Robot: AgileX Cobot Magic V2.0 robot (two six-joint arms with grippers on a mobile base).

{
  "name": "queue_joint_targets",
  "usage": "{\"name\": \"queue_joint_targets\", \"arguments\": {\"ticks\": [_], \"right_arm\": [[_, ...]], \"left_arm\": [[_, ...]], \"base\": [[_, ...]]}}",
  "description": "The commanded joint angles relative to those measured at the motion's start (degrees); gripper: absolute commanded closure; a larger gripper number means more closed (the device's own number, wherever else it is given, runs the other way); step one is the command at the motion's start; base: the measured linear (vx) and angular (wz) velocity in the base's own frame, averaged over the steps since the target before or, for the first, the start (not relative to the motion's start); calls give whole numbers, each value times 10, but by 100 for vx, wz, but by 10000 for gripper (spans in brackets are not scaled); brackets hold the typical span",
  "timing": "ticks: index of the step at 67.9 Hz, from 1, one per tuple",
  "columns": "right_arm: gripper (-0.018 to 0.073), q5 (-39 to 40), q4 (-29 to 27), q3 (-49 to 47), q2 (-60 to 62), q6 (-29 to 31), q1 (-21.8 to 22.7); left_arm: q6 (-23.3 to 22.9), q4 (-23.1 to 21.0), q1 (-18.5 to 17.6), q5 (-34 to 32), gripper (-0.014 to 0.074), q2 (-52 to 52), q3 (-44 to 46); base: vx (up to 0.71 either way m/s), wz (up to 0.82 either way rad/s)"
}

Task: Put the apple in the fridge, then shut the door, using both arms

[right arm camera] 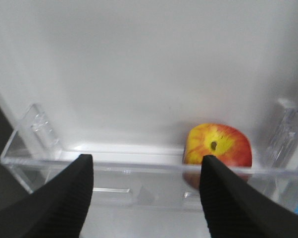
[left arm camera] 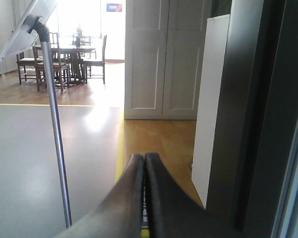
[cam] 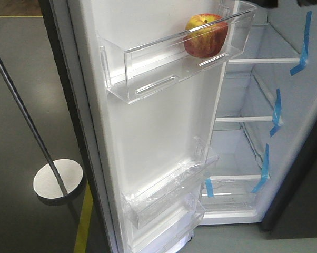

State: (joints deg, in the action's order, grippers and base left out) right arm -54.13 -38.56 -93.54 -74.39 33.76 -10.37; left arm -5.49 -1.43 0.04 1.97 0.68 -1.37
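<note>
Fridge (cam: 238,145): stands open, white inside. The shelves that show look bare, so the apple is not in the main compartment.
Door (cam: 158,132): swung wide, its white inner face toward the front camera. It has to be open for loading, and closing it is the step left to do.
Stand (cam: 57,182): a pole on a round base on the grey floor left of the door, near a yellow floor line (cam: 85,221). It looks close to the door's outer side.
Upper door bin (cam: 148,79): clear plastic, high on the door. It holds the apple and nothing else visible.
Lower door bins (cam: 164,195): two clear bins near the door's foot, both apparently empty.
Right gripper (right arm camera: 146,171): jaws spread wide and holding nothing. It faces the upper bin's front wall, and the right finger (right arm camera: 223,198) is just in front of the apple without touching it. A fitting pose for a drop-off.
Left gripper (left arm camera: 144,161): fingers pressed together on nothing. It sits beside a dark grey panel (left arm camera: 258,124), likely the door's outer face, which would suit a push to close.
Apple (cam: 205,35): red and yellow, on the bin floor toward the hinge-side end, stem dimple facing the right wrist camera. The front wall keeps it from rolling out.
Blue tape strips (cam: 304,45): mark the shelf edges.
</note>
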Motion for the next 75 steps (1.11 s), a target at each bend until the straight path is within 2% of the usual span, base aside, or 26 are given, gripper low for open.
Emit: {"name": "queue_joint_targets", "arguments": {"ticks": [1,21,37,52,75], "right_arm": [[135,55,-13,67,73,13,1],[136,67,-13,283,247,13,1],[136,64,-10,417,388,-23,1],[137,27,-5,488,480,-45,1],[137,-57,98,537,548,-147,1]], "left_arm": [[-1,-2,-2,-44,603,9,-7],[-1,-2,-2,-44,603,9,-7],[-1,-2,-2,-44,603,9,-7],[-1,-2,-2,-44,603,9,-7],[-1,-2,-2,-44,603,9,-7]], "base": [[0,0],[0,0],[0,0],[0,0],[0,0]]}}
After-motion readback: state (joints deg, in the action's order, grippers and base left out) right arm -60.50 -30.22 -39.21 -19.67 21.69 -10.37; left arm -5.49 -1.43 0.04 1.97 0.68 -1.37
